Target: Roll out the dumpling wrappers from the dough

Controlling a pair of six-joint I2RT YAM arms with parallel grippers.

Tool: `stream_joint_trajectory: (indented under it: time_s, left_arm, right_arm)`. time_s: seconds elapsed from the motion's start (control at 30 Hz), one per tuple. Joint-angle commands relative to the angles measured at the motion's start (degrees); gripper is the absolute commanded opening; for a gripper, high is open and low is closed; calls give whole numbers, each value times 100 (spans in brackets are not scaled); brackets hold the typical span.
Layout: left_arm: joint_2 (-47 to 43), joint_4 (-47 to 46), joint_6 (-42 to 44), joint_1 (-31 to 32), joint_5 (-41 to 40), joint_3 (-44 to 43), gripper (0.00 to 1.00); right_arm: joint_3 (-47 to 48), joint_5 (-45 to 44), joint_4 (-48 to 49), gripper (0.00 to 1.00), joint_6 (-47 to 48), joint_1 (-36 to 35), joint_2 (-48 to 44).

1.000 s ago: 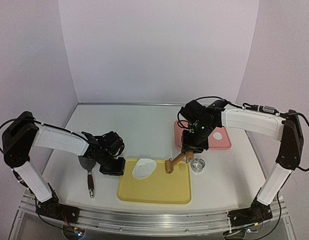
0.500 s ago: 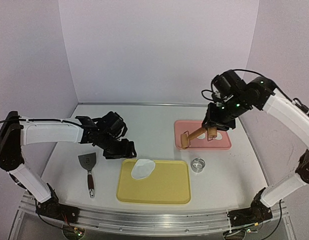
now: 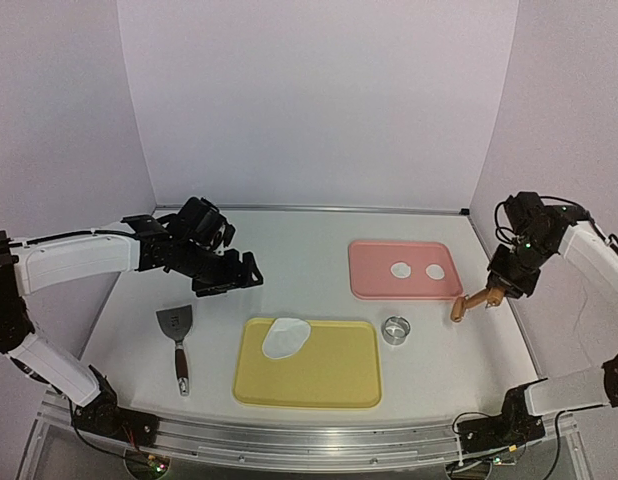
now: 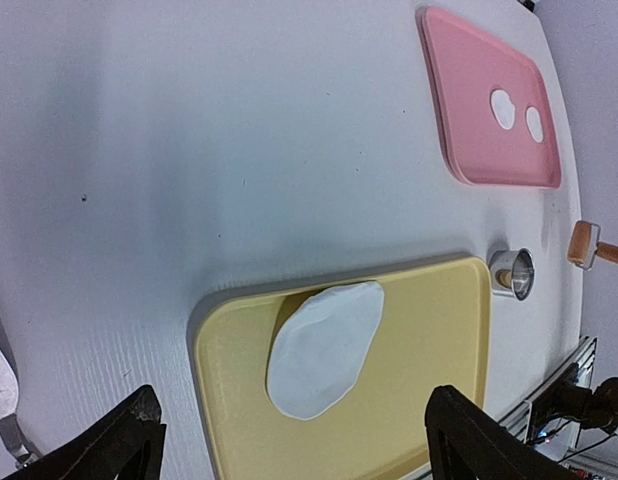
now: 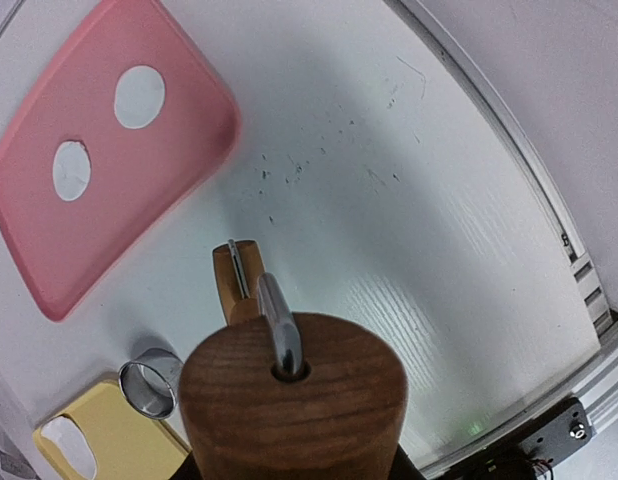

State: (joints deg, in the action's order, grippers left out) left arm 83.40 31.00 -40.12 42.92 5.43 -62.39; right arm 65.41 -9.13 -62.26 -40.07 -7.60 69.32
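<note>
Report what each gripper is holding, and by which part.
Right gripper: the wooden roller, gripped by its handle end. Left gripper: open, holding nothing.

Two dumpling wrappers are seen lying flat on the pink tray, side by side but not touching, toward its right side. They are small, white and round. The dough is a bigger flat white piece with an uneven edge. It is found well apart from the pink tray, nearer the front and to the left.

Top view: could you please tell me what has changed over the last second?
The right pincer carried the wooden roller from the yellow board, across the pink tray, to its right. The left pincer opened and drew back from the board. The dough, wrappers, ring cutter and spatula stayed put.
</note>
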Motion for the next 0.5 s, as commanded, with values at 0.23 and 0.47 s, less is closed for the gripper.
stream_joint_trajectory:
  time_s: [0.23, 0.47]
  left_arm:
    - [-350, -112, -114, -65, 53, 271, 92]
    - [-218, -146, -155, -91, 7, 160, 92]
  right_arm:
    - [-2193, 1107, 1786, 0, -1364, 239, -1162]
    - [-3697, 567, 1941, 9, -1850, 241, -1773]
